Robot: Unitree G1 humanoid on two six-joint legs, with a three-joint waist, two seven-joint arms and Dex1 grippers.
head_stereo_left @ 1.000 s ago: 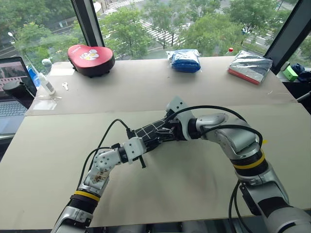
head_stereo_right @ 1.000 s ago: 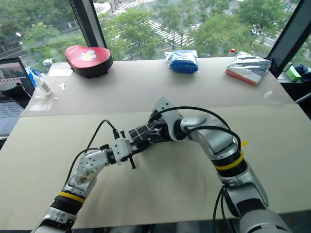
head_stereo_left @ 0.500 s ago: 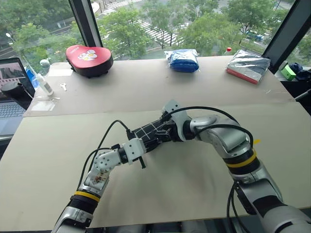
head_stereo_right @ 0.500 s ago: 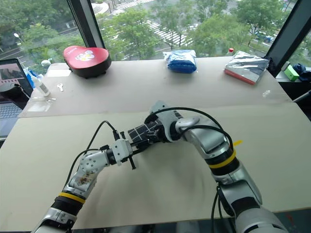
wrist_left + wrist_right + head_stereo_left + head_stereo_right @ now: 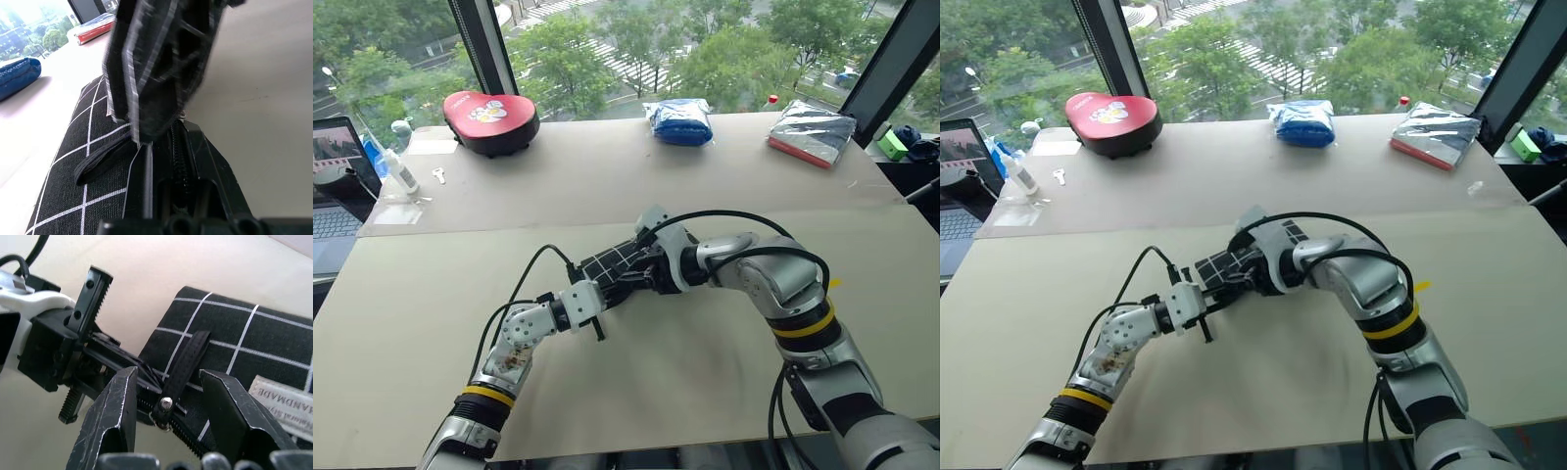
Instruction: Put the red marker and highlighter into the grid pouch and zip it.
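Note:
The grid pouch (image 5: 619,258), black with white lines, lies slantwise at the middle of the table. My left gripper (image 5: 605,294) is shut on its near end, at the zipper edge (image 5: 178,152). My right gripper (image 5: 168,382) comes down over the same end from the other side. Its two fingers (image 5: 115,406) stand apart on either side of the zipper pull (image 5: 166,404) and its black cord (image 5: 188,357), without pinching them. A white label (image 5: 286,404) sits on the pouch beside them. The red marker and the highlighter are out of view.
A red heart-shaped case (image 5: 492,117), a blue bundle (image 5: 682,120) and a silver packet (image 5: 816,134) lie along the far edge by the window. A laptop (image 5: 335,186) and a small bottle (image 5: 401,172) stand at the far left, and a green box (image 5: 899,145) at the far right.
My right gripper has edged a little along the pouch toward the left gripper and tipped further down. The left gripper and the pouch have stayed put.

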